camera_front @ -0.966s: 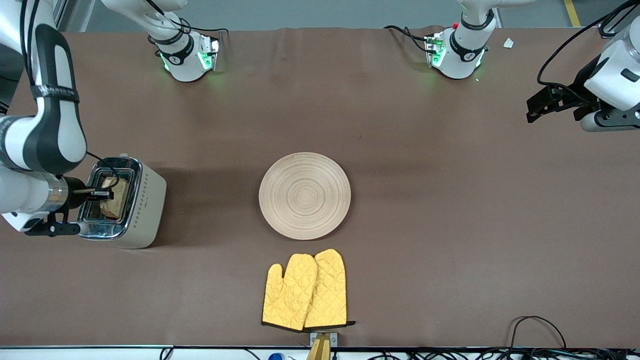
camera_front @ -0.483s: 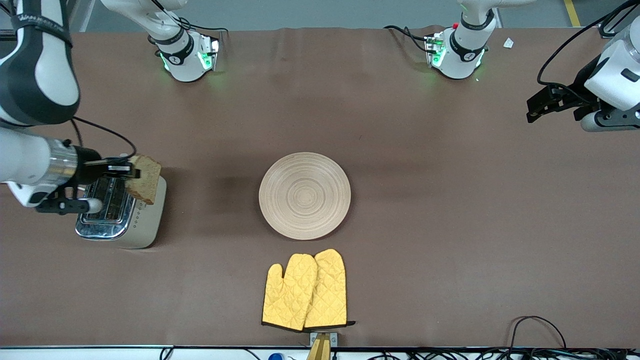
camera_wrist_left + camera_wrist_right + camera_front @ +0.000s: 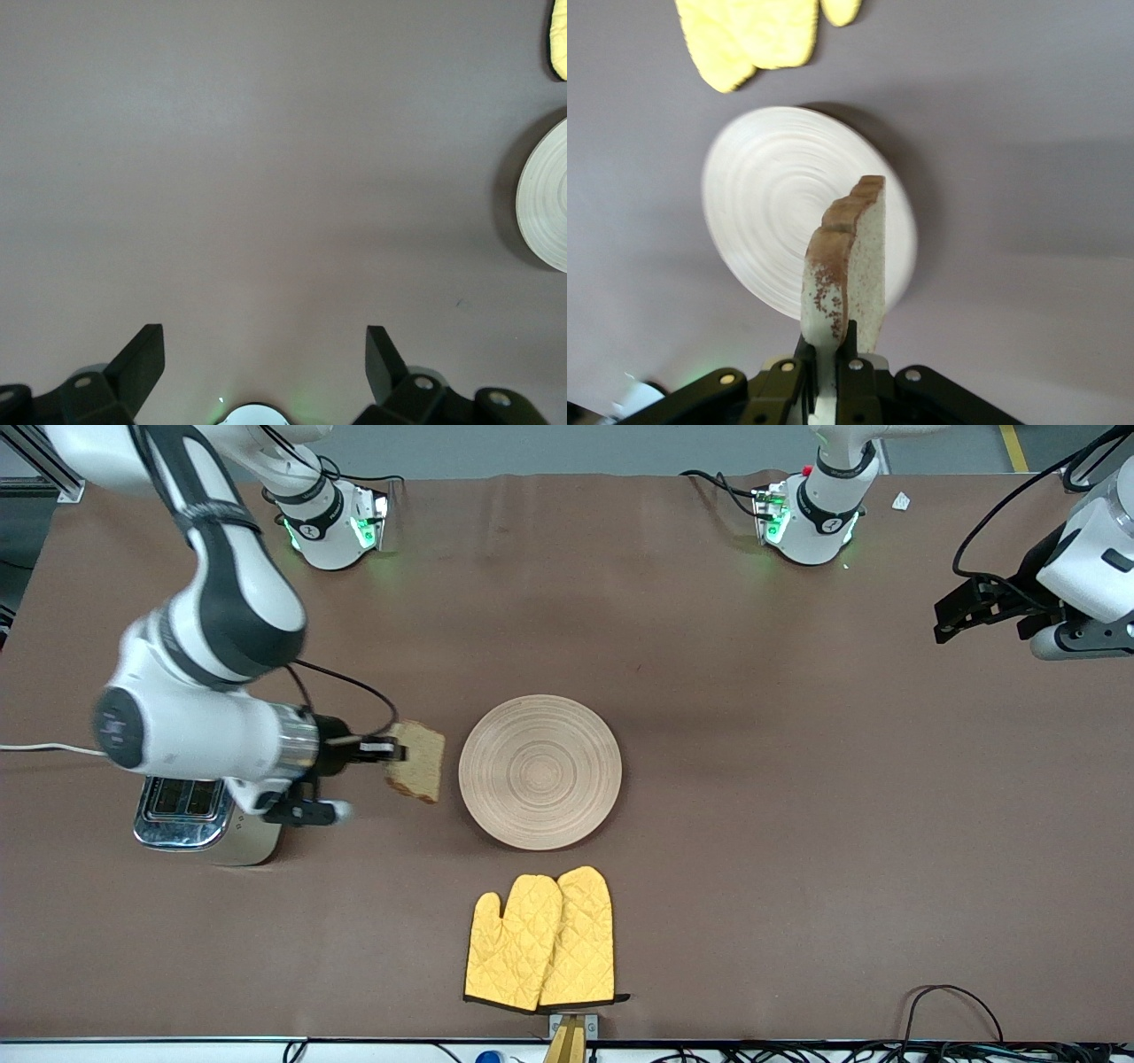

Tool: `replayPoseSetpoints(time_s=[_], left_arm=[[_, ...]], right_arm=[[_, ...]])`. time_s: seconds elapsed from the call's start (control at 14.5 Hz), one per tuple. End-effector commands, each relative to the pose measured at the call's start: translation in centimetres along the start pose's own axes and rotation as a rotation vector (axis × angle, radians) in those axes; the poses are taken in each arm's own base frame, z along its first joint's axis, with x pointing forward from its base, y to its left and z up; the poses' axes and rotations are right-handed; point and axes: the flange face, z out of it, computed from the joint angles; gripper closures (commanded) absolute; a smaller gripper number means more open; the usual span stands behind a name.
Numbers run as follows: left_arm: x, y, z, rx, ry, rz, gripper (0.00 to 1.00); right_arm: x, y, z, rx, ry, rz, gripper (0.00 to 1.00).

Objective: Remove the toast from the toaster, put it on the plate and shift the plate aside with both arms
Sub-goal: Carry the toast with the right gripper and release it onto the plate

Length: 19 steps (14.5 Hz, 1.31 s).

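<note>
Already out of the toaster (image 3: 199, 824): toast (image 3: 418, 760) clamped upright in the right pincer (image 3: 390, 752), hanging just beside the plate (image 3: 539, 771). Left pincer (image 3: 961, 609) spread, empty, waiting well away from the plate. Remaining, apparently: placing toast, shifting plate.

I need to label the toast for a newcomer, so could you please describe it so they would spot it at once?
Start at the round wooden plate in the middle of the table. Between it and the toaster, the right claw holds the toast in the air. It is the only small, speckled brown slice with a darker crust, unlike the yellow oven mitts.
</note>
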Motion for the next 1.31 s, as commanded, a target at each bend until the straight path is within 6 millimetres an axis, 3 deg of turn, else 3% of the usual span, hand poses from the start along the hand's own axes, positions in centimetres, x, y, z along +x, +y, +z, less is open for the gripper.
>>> replayPoseSetpoints(time_s=[0.0,0.21,0.48,0.55,0.69,0.76,0.9,1.03,1.24], left_arm=[[0.5,-0.3,0.1,0.013,-0.001,0.006,0.00],[0.6,-0.3,0.3,0.015,-0.004,0.006,0.00],[1.0,-0.5,0.9,0.015,-0.015,-0.001,0.00],[1.0,-0.5,0.9,0.015,-0.015,-0.001,0.00],[1.0,-0.5,0.9,0.015,-0.015,-0.001,0.00],[1.0,-0.5,1.0,0.015,-0.016,-0.001,0.00],[1.0,-0.5,0.9,0.015,-0.014,-0.003,0.00],[1.0,-0.4,0.9,0.013,-0.015,-0.007,0.00],[1.0,-0.4,0.9,0.010,-0.015,-0.010,0.00]], right_arm=[[0.5,-2.4,5.1,0.133,-0.050,0.084,0.89],[0.5,-2.7,12.2,0.252,-0.071,0.174,0.89],[-0.2,-3.0,18.2,0.288,0.011,0.204,0.86],[-0.3,-3.0,18.4,0.279,0.008,0.197,0.73],[-0.3,-1.9,18.7,0.217,0.027,0.158,0.19],[0.0,-1.5,18.4,0.165,0.053,0.114,0.00],[0.6,-0.6,16.5,0.092,0.086,0.057,0.00],[1.2,0.2,10.7,0.025,0.072,0.039,0.00],[2.5,3.6,1.7,-0.082,0.008,0.072,0.00]])
